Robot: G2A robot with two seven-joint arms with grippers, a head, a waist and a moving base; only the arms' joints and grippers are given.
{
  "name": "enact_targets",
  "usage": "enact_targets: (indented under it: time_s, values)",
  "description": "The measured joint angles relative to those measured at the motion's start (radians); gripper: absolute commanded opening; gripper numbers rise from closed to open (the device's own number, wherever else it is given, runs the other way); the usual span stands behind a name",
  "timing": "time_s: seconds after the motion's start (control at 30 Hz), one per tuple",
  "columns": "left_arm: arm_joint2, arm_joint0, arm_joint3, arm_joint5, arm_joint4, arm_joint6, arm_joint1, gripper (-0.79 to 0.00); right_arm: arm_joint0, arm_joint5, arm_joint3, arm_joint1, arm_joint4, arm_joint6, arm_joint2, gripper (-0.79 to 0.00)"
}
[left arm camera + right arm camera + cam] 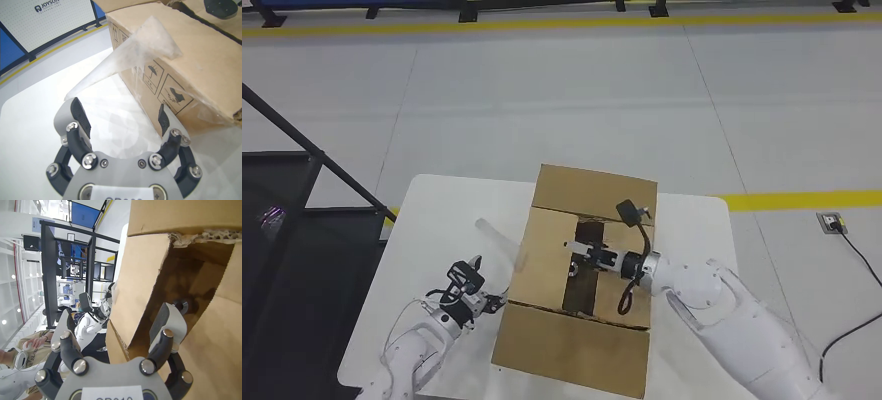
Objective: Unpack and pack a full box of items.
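Pretty early days here, I'd say. The box (572, 350) sits in the middle of the worktop (442, 230), with its clear tape strip (143, 51) already peeled up and sticking out from a top edge. The top flaps are part open. The left tool (119, 111) is spread wide with nothing in it, just beside the box's side. The right tool (117, 313) is open too, with its fingers either side of a flap. A round metal thing (180, 306) lies inside. By my guess all the unpacking and repacking is left to do.
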Motion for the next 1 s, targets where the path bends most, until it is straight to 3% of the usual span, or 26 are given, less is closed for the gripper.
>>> enact_targets:
  time_s: [0.3, 0.5, 0.63, 0.8, 1.0]
  values:
    - [0.016, 0.013, -0.018, -0.006, 0.017, 0.012, -0.003, 0.0, 0.079, 0.005, 0.136, -0.053, 0.04, 0.013, -0.074, 0.0]
    - [-0.012, 0.039, -0.041, 0.011, 0.015, 0.021, 0.001, 0.0, 0.122, -0.069, 0.239, -0.09, 0.129, 0.064, -0.097, 0.0]
    - [-0.055, 0.085, -0.082, 0.024, 0.02, 0.038, 0.009, 0.0, 0.134, -0.168, 0.294, -0.103, 0.256, 0.146, -0.067, 0.0]
    - [-0.107, 0.156, -0.156, 0.04, 0.028, 0.057, 0.018, 0.0, 0.141, -0.216, 0.297, -0.111, 0.359, 0.238, -0.038, 0.0]
    - [-0.161, 0.27, -0.303, 0.032, 0.062, 0.091, 0.03, 0.0, 0.151, -0.213, 0.241, -0.13, 0.339, 0.193, -0.052, 0.0]
